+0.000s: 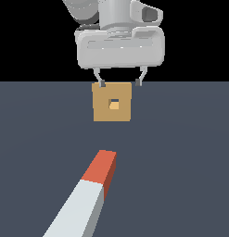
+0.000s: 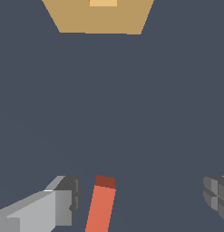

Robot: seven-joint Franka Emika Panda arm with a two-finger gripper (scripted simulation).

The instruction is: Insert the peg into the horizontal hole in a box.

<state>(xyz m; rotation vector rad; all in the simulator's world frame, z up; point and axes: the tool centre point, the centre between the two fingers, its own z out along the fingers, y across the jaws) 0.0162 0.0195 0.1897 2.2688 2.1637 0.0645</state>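
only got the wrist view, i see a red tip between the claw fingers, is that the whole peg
observer: No. The exterior view shows the peg running on in pale grey-white behind the red end.
operator: which end faces the box
observer: The red end points toward the box, with bare floor between them.
operator: my view cuts the box off, is the hole free
observer: Yes. The hole sits in the centre of the face with nothing in it.
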